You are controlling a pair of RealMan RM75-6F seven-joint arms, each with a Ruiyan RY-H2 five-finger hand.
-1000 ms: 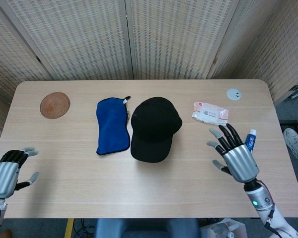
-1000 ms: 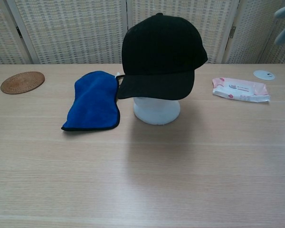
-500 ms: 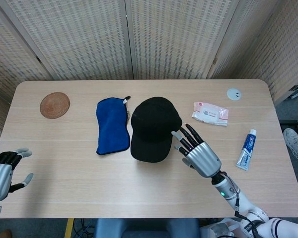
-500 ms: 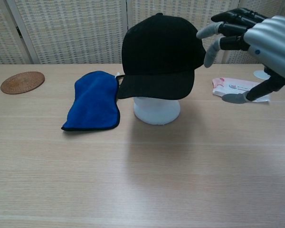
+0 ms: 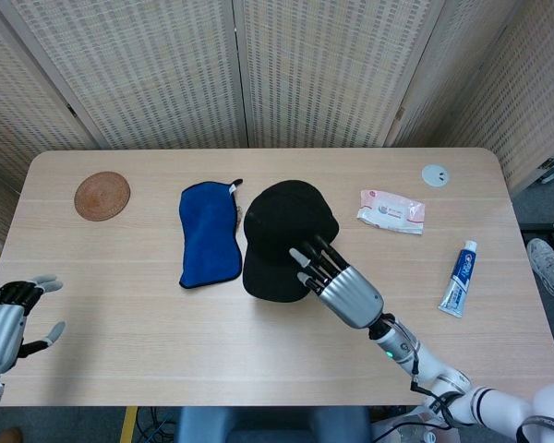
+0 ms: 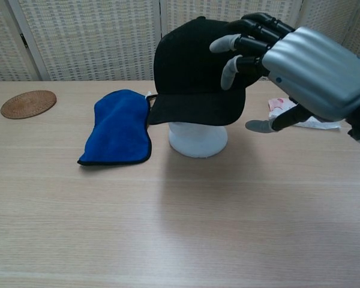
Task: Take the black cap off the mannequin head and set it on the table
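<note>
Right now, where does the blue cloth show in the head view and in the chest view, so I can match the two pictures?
Head view: the blue cloth lies left of centre, just left of the black cap.
Chest view: the cloth lies left of centre, beside the white mannequin head that wears the cap.
Shared landmark: the round woven coaster, further left of the cloth in both.

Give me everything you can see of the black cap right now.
The black cap is plain dark fabric with a rounded crown and a curved brim pointing toward the robot. It sits upright on the white mannequin head, mid-table, just right of the blue cloth. The right hand reaches over its right side, fingers spread; whether they touch the cap cannot be told.
</note>
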